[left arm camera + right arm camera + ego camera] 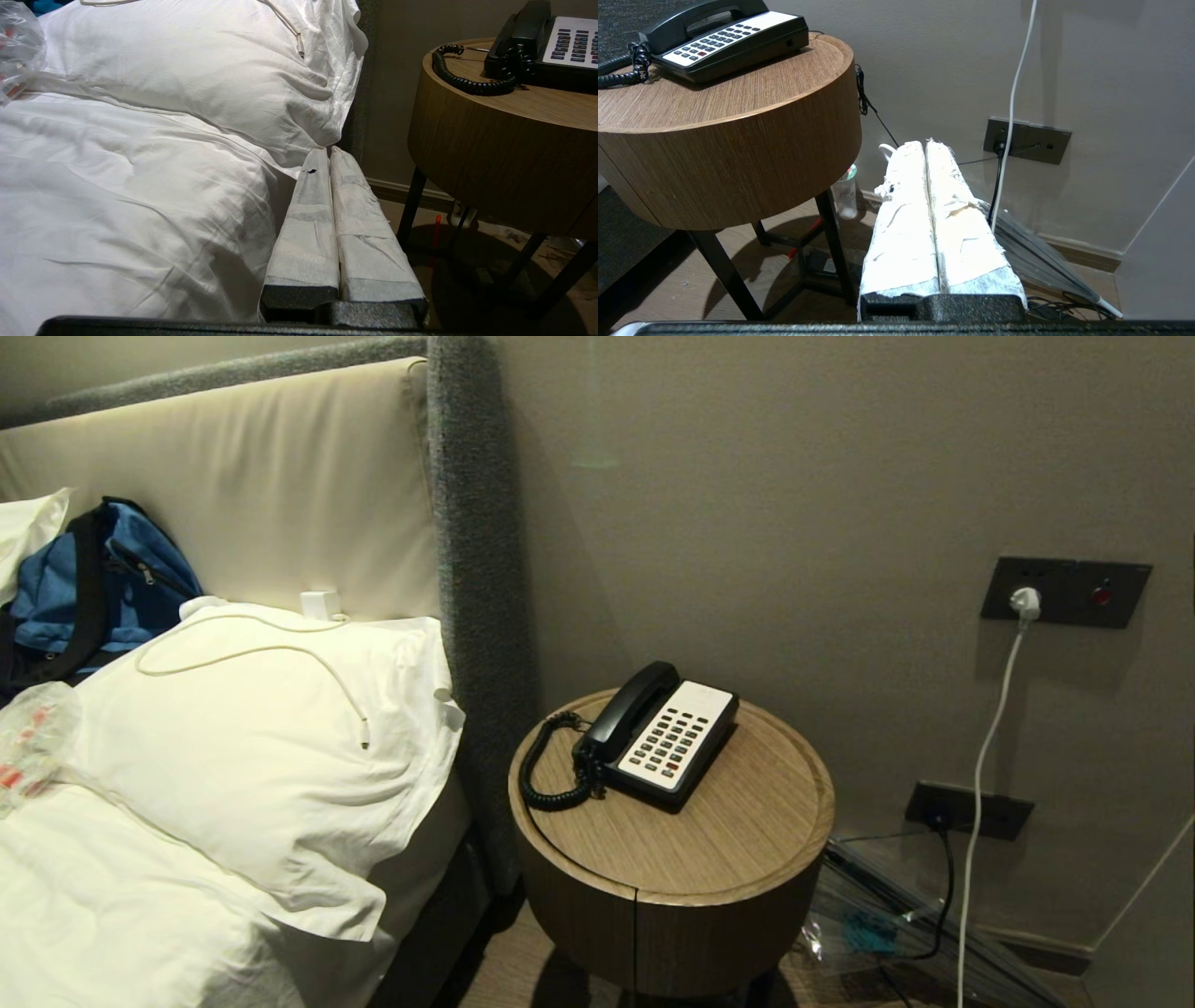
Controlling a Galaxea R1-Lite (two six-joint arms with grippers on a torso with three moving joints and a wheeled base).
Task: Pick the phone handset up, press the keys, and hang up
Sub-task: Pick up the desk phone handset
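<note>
Black phone handset cradled, aslant wallward

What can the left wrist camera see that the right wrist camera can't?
Only the left wrist view shows the bed: the big white pillow, the white sheet, and the left gripper, shut, low beside the bed.

Only the right wrist view shows the wall socket with a black cable plugged in, a clear bottle under the table, and the right gripper, shut too.

Both show the round wooden table with the phone on it, the phone handset resting on the phone base, and its coiled cord.
</note>
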